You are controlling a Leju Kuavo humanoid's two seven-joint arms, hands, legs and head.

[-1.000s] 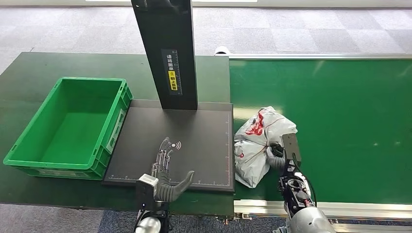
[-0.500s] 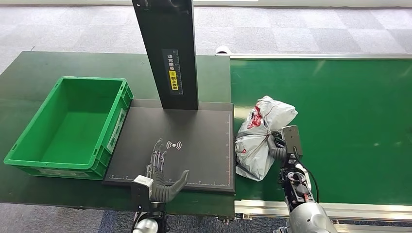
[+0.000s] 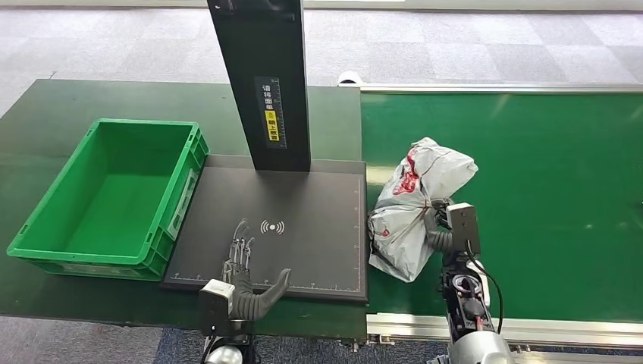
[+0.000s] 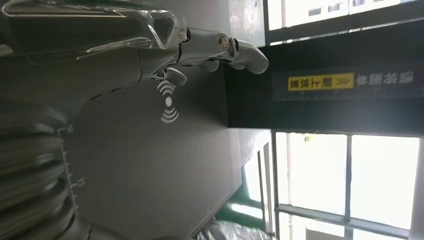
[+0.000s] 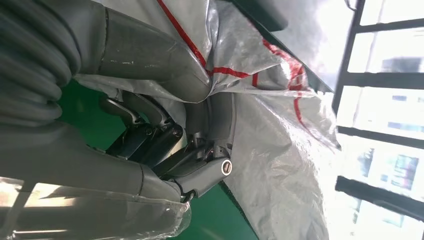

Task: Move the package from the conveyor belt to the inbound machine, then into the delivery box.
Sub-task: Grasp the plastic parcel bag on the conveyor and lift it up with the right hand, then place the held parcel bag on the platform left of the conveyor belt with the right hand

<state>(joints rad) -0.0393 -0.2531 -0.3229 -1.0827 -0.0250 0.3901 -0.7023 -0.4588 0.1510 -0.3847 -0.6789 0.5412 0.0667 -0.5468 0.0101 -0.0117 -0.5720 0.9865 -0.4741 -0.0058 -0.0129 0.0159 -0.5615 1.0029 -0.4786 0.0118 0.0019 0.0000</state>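
Head view: the package [image 3: 413, 212], a crumpled white plastic bag with red print, is held above the green conveyor belt [image 3: 546, 189] hard against the right-hand edge of the inbound machine [image 3: 303, 235]. Its long axis runs slantwise, from the near end by the machine's edge up and away to the right. The right hand [image 3: 442, 229] is on its right flank, so the machine's dark scanning plate lies straight across the bag from that hand, to the robot's left. The coming move looks to be a short sideways carry over the plate's edge, and the right hand is plainly the nearer one for it.

The right arm comes up from below, forearm nearly upright in the picture, hand turned inward toward the bag. In the right wrist view the fingers [image 5: 200, 170] are curled into the plastic with the thumb bearing down on a fold above them, pinching a bunch of the film (a hold on loose skin, by my judgement, so the contents may sag and swing when carried).

The left hand [image 3: 244, 277] hovers over the near edge of the plate, palm down, fingers [image 4: 235, 50] apart and reaching forward, holding nothing. The green delivery box [image 3: 45, 227] sits on the table [image 3: 45, 106] just left of the machine.
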